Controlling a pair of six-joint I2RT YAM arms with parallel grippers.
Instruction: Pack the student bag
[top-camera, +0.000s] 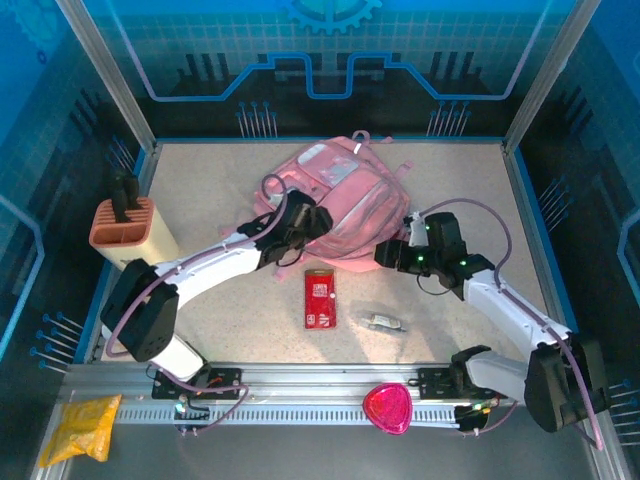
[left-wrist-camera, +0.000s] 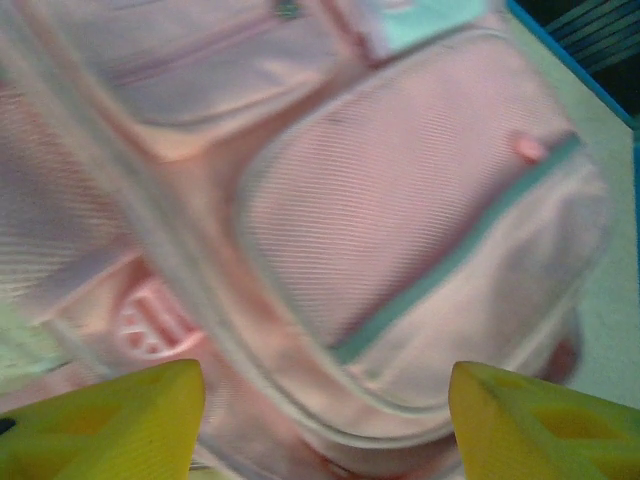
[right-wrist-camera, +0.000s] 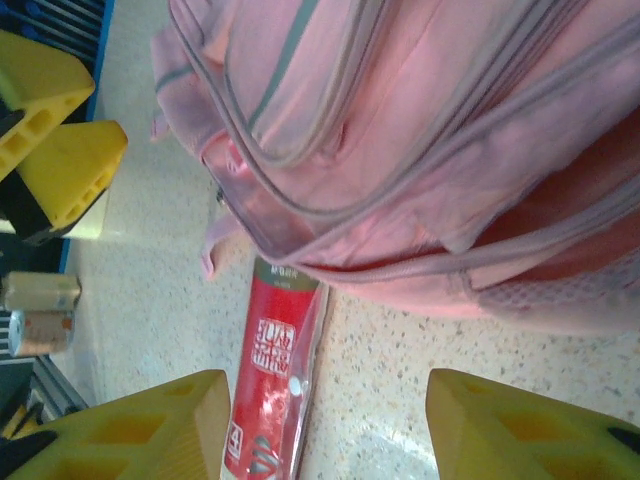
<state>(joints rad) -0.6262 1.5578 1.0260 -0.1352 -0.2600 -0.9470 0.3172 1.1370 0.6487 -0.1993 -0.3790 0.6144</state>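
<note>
My left pincer (left-wrist-camera: 325, 405) hangs spread and empty over the pink backpack (top-camera: 350, 200), which lies flat on the tabletop (top-camera: 200, 190) toward its far side, centred. My right pincer (right-wrist-camera: 325, 405) is likewise spread and empty, held well above the tabletop by the backpack's near right edge, with a red packet (top-camera: 320, 298) lying on the tabletop at the bag's near edge.

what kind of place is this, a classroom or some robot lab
Most likely a robot lab work cell, not a classroom: two arms bolted to an aluminium rail, a framed enclosure with blue circuit-print walls, and the student bag laid out on a speckled table.
</note>
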